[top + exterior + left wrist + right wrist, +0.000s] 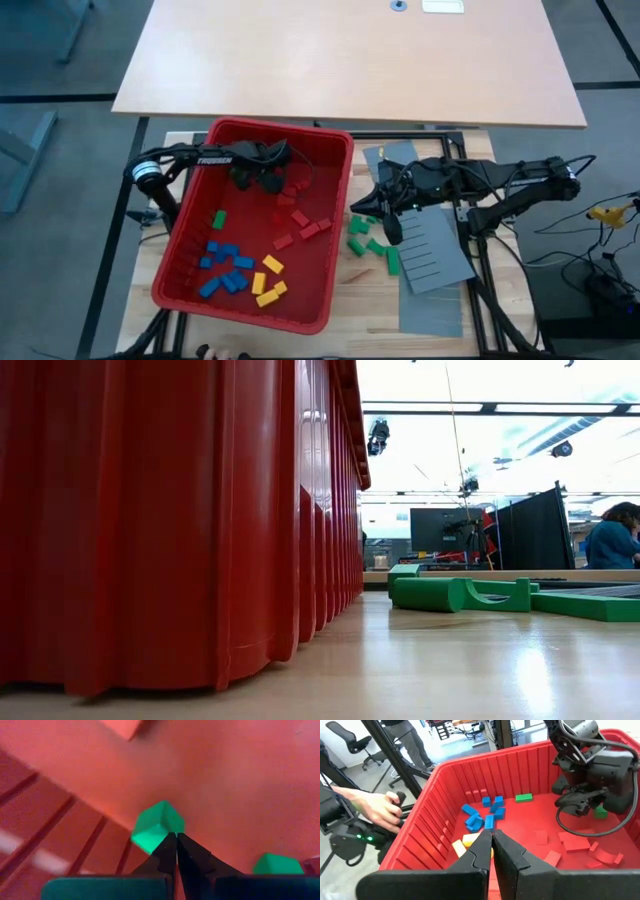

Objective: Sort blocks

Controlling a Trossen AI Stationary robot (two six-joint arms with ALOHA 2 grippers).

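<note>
Nearest the camera's bottom edge in the high view, the yellow blocks (268, 283) sit at about six o'clock in the red bin (312, 300), with the blue blocks (224, 262) bunched just beside them toward eight o'clock and a lone green block (218, 219) at nine. Out on the worktop (345, 318), a cluster of green blocks (368, 245) lies just off the bin's three o'clock wall, beside the grey slotted panel (435, 255) — looks like the green pile is being built there, outside the bin. Above that pile hovers the right claw (392, 228), fingers pinched together with nothing between them in its wrist view, so it seems to be between deliveries. Further back, at twelve o'clock inside the bin, the left claw (268, 180) is down low among the red blocks (300, 222); its wrist view shows the fingertips (170, 851) closed to a point, empty, right at a green block (156, 826) on the bin floor, likely nosing in on the next green to lift. In the right wrist view, a person's hand (375, 810) rests on equipment just outside the bin wall.
</note>
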